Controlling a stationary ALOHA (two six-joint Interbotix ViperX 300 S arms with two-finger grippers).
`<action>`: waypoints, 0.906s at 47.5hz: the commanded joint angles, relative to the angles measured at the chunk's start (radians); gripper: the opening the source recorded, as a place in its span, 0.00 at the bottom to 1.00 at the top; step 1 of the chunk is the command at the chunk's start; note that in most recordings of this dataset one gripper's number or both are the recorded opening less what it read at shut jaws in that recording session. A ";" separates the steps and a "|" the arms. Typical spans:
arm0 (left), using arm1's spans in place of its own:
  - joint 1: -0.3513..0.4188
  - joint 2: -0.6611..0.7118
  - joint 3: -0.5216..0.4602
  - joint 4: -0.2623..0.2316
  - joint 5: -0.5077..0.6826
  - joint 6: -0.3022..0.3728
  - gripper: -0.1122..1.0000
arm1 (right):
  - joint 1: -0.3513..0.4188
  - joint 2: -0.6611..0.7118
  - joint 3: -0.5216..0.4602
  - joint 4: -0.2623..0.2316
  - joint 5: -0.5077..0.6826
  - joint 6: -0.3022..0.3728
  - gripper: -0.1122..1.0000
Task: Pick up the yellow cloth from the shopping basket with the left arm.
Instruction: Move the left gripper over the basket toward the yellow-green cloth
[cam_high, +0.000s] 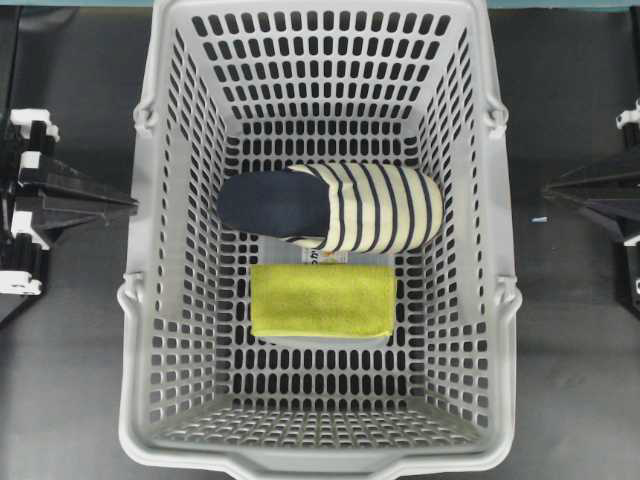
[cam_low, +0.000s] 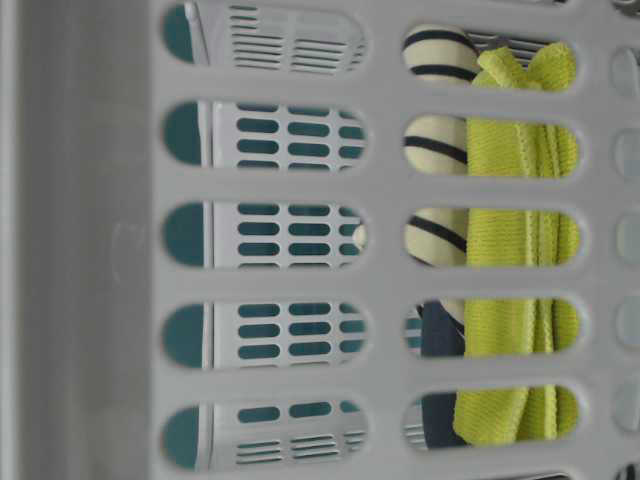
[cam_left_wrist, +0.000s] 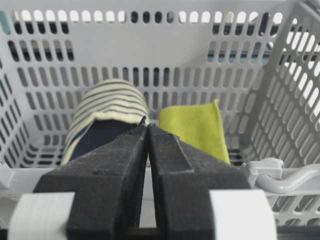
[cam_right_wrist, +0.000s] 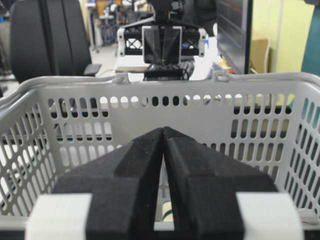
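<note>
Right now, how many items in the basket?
2. The striped slipper lies mid-floor; the yellow cloth lies flat just beside it. A white label or card peeks out between them; more may be hidden beneath.

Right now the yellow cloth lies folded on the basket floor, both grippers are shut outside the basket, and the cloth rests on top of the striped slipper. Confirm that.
One detail is wrong. The yellow cloth lies beside the striped slipper, not on top of it, as the overhead view shows. The rest holds: it lies folded on the shopping basket floor, and the left gripper and right gripper are shut outside it.
</note>
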 joint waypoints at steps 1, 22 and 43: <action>0.006 0.003 -0.034 0.043 0.018 -0.011 0.15 | 0.000 0.003 -0.018 0.002 -0.012 0.008 0.10; 0.000 0.153 -0.328 0.043 0.413 -0.017 0.10 | -0.005 0.000 -0.020 0.021 -0.021 0.095 0.10; -0.009 0.422 -0.595 0.043 0.655 -0.040 0.10 | -0.006 -0.020 -0.023 0.021 0.072 0.095 0.82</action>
